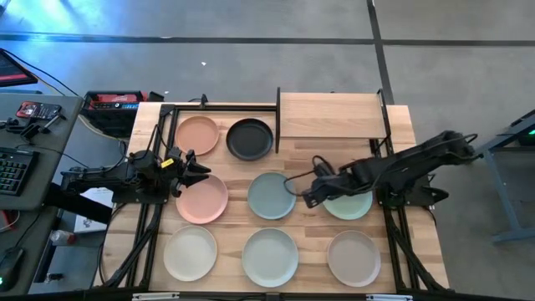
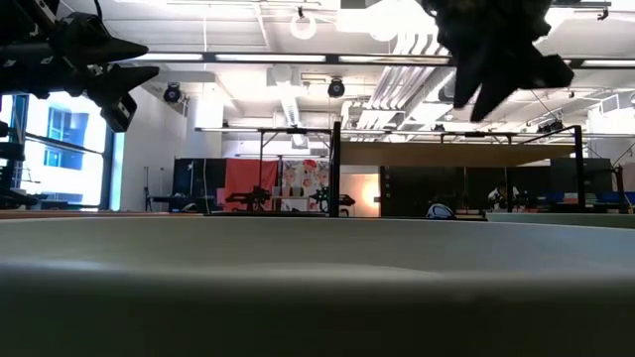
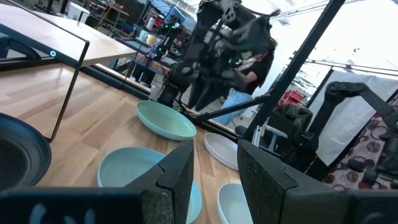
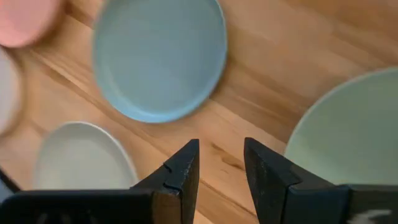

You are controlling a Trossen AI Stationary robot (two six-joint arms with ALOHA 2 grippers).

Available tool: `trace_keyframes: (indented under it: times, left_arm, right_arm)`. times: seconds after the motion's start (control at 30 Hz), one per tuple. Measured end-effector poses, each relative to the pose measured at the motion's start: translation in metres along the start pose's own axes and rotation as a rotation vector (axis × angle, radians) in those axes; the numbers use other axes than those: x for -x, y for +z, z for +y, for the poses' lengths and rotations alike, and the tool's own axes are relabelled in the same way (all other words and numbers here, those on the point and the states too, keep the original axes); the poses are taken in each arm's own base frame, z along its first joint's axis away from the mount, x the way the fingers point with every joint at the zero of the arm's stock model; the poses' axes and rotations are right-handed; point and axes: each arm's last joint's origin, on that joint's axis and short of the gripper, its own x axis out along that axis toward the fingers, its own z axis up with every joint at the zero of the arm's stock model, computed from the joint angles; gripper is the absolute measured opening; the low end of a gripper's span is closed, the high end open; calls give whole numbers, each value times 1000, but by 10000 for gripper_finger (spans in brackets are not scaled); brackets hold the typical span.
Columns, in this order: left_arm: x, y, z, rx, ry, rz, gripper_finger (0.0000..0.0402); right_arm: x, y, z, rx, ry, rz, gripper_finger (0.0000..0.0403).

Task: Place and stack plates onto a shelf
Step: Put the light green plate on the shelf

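High view: plates wait on the table below the small light-wood shelf (image 1: 333, 115).

Right gripper (image 1: 308, 199), fingers apart and empty, hovers between the round pale blue-green plate (image 1: 271, 196) and sage green plate (image 1: 351, 204); left gripper (image 1: 201, 173), also parted, hangs farther off.

A keyboard (image 1: 12, 170) lies at the left edge of the high view on a dark desk (image 1: 33, 142), with a red-and-black device (image 1: 115, 102) just above the keyboard. Grey floor (image 1: 251, 50) fills the top.
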Motion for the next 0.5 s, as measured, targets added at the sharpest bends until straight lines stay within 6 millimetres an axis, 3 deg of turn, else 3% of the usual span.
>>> trace_keyframes:
  times: [0.23, 0.5]
  left_arm:
    - [0, 0, 0, 2, 2, -1, 113]
    - [0, 0, 0, 2, 3, -2, 113]
  right_arm:
    - [-30, -7, -1, -41, -151, 70, 108]
    - [-50, -13, -7, -52, -299, 105, 108]
